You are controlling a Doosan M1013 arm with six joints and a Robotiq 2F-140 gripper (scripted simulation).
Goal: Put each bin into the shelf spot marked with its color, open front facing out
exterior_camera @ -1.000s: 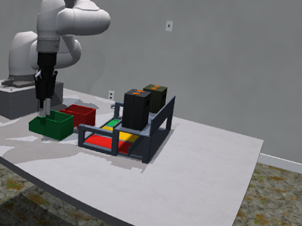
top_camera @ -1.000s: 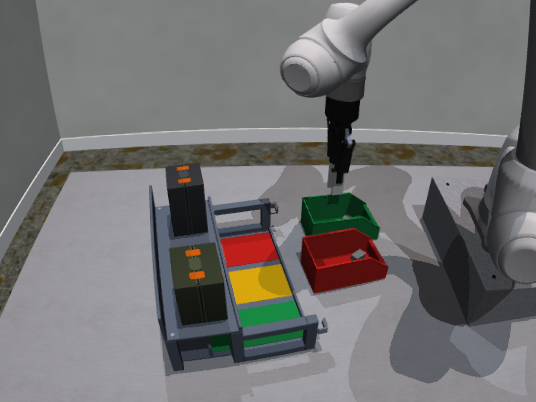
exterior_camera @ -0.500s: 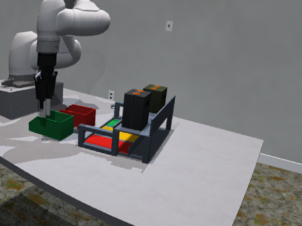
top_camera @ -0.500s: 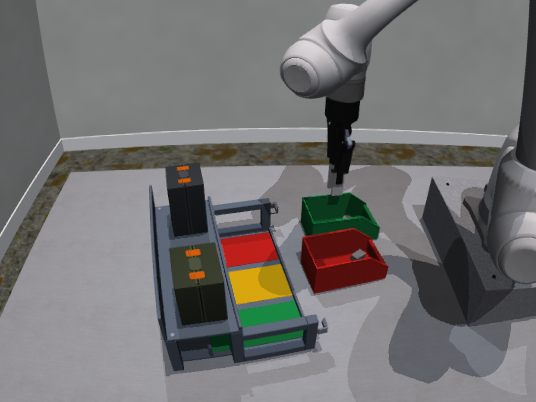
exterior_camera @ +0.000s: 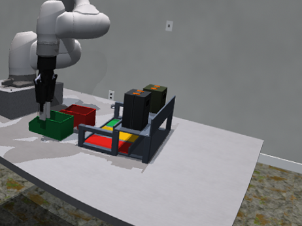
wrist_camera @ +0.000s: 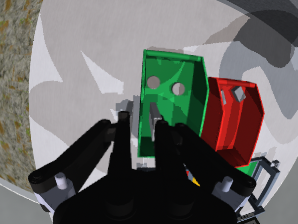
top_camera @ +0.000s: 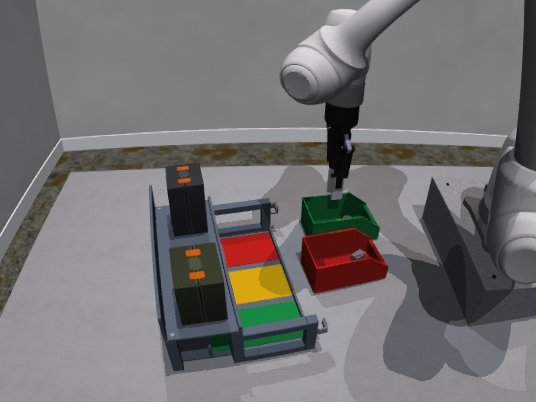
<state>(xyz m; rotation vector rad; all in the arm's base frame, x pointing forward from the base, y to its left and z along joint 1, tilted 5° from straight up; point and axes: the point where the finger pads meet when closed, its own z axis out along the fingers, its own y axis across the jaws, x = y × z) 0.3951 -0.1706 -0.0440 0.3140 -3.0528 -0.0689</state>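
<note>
The green bin (top_camera: 339,215) stands on the table to the right of the shelf (top_camera: 235,270), with the red bin (top_camera: 344,260) just in front of it. My gripper (top_camera: 336,195) points straight down over the green bin's far wall. In the wrist view my fingers stand a narrow gap apart, one on each side of that wall of the green bin (wrist_camera: 174,99), not clamped on it. Two grey round parts (wrist_camera: 165,86) lie in the green bin. A grey part (top_camera: 358,255) lies in the red bin. The shelf's lower level shows red (top_camera: 248,248), yellow (top_camera: 260,283) and green (top_camera: 270,315) marks.
A black box (top_camera: 186,200) and an olive box (top_camera: 196,285) stand on the shelf's upper board at the left. The robot's grey base block (top_camera: 465,250) is to the right of the bins. The shelf also shows in the exterior view (exterior_camera: 127,132).
</note>
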